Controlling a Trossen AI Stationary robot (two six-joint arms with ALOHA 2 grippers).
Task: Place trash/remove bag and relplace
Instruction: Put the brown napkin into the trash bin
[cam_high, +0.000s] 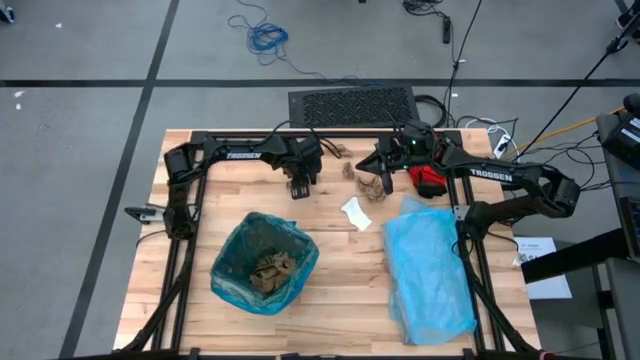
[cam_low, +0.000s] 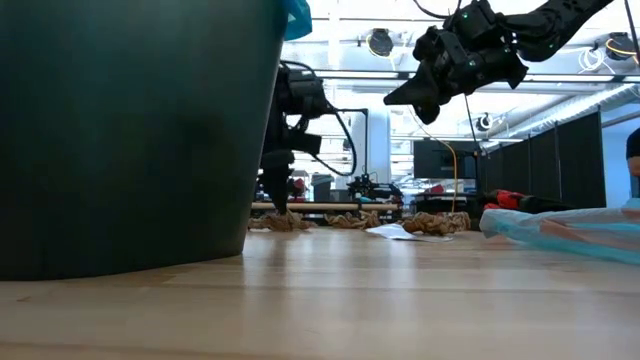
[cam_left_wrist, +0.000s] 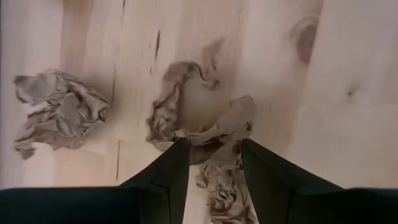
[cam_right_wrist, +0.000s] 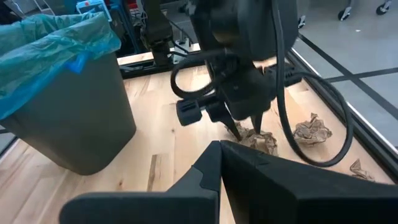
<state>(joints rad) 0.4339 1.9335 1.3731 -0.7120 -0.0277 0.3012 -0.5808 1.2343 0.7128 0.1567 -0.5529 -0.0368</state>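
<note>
The dark grey bin (cam_high: 265, 262) is lined with the teal-green bag (cam_high: 228, 285) and holds several brown scraps (cam_high: 270, 268). More brown scraps (cam_high: 366, 184) and the white scrap (cam_high: 356, 213) lie on the table near its far edge. My left gripper (cam_high: 299, 188) points down at the table with a crumpled brown scrap (cam_left_wrist: 208, 134) below its open fingers. My right gripper (cam_low: 405, 100) hangs shut and empty high above the scraps (cam_low: 435, 222), to the right of the left gripper (cam_right_wrist: 245, 132). My left gripper holds its two fingers open above the crumpled brown scrap, over the part of the scrap nearest the wrist (cam_left_wrist: 217, 165). The fingers come from above, pointing down. The scrap lies on the table (cam_left_wrist: 348, 93), and most of it spreads out beyond the fingertips.
A pale sky-blue plastic bag (cam_high: 430, 270) lies spread on the table's right half. A red glove (cam_high: 430, 180) sits near the far right corner under the right arm. Another brown scrap (cam_left_wrist: 59, 112) lies close beside the left gripper. Bare wood shows between bin and blue bag.
</note>
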